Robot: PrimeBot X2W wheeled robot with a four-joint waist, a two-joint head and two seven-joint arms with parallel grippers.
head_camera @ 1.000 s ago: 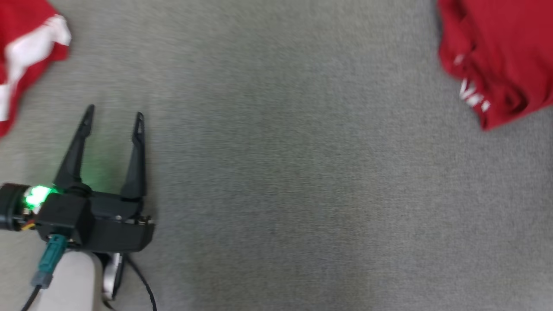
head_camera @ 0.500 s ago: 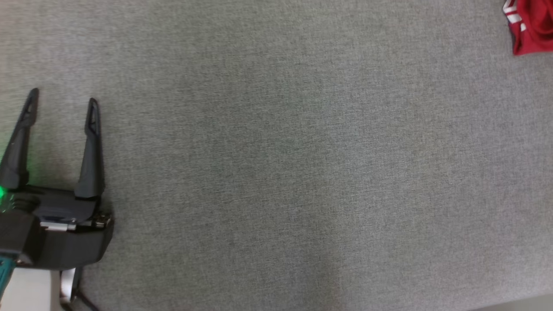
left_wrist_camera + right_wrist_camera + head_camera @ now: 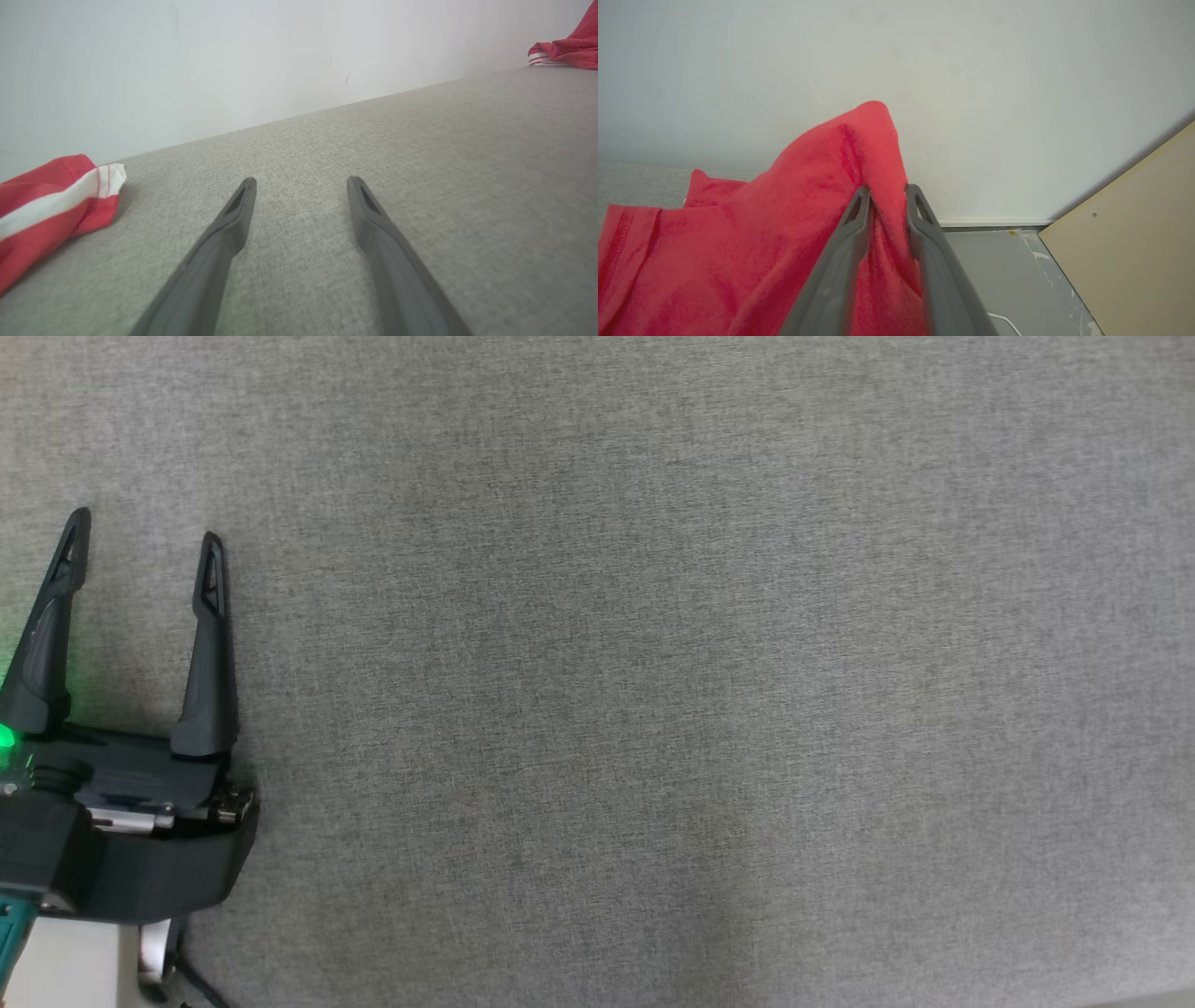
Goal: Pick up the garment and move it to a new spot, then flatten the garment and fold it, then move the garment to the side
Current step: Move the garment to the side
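The red garment [image 3: 784, 224] lies bunched over the grey cloth surface [image 3: 653, 663] in the right wrist view. One fold rises in a peak at my right gripper [image 3: 888, 188]. Its fingers stand a little apart with that fold pinched between them. In the left wrist view the same red garment [image 3: 567, 46] shows far off at the upper right, with white stripes at its edge. My left gripper [image 3: 146, 525] hovers low over the bare grey surface at the left, open with nothing between its fingers [image 3: 301, 179].
A second red cloth with a white stripe [image 3: 46, 205] lies to the left of my left gripper. A pale wall backs the surface. Past the garment are a grey floor, a beige board [image 3: 1134, 233] and a white cable [image 3: 1004, 319].
The head view has shifted, and both red cloths have slid out of it past the top corners. My left gripper stays open. The right gripper's earlier state isn't pictured.
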